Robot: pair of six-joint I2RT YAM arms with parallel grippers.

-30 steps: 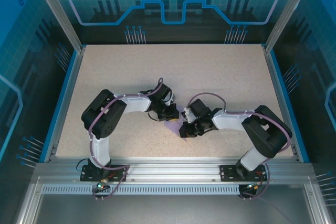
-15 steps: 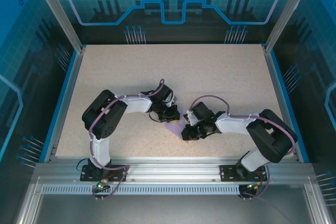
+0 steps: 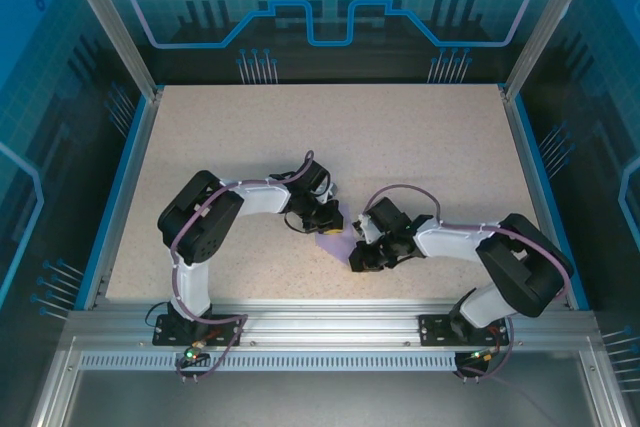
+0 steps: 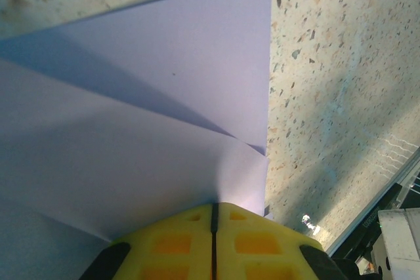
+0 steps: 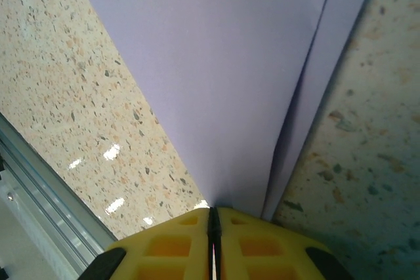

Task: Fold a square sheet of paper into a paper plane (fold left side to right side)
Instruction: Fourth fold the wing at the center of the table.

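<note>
Pressing down on a folded lavender paper sheet (image 3: 333,238) with both grippers.
Left gripper (image 4: 213,213) and right gripper (image 5: 213,218) were each shut with the tips pressed down on the sheet, yellow jaws pressed together; the creased, layered paper lay between them on the speckled tabletop (image 3: 400,147), near its front centre.

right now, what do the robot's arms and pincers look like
Both the left arm and right arm have white link shells between chunky black joints, with a purplish cable looped along each. The left pincer and right pincer are yellow, with square recesses and black outer corners.
</note>
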